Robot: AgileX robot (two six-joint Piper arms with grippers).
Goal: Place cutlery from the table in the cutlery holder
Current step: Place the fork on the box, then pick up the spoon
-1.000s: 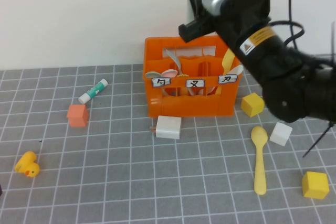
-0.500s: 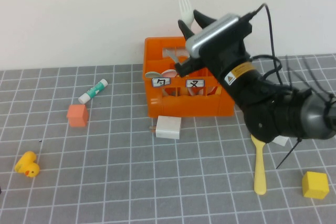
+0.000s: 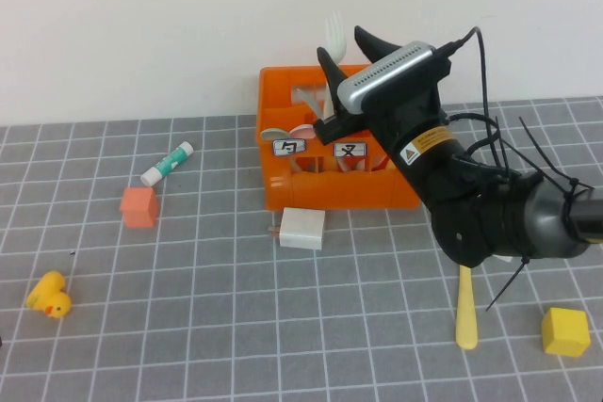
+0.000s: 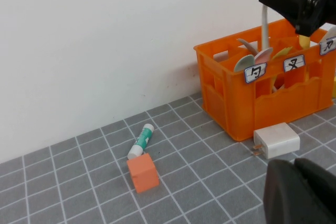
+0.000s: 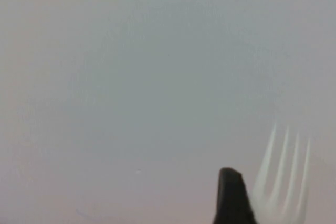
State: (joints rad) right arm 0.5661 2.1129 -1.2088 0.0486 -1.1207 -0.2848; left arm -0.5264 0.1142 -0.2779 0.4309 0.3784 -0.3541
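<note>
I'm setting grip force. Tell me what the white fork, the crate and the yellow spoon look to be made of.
White fork, just released tines-up by the right gripper over the crate: likely thin plastic, slightly translucent at the tines.
Crate: orange moulded plastic, smooth, faint sheen, cut-out walls.
Yellow spoon on the table: probably plastic, uniform matte yellow, no metallic glint.
Left gripper is raised, well above the table, holding nothing visible.

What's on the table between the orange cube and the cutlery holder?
In the high view, only the white and green tube lies between the orange cube and the cutlery holder, set slightly back; otherwise bare table.

Glossy orange plastic cutlery holder (image 3: 320,181) (matt grey tiled table (image 3: 188,308)).
</note>
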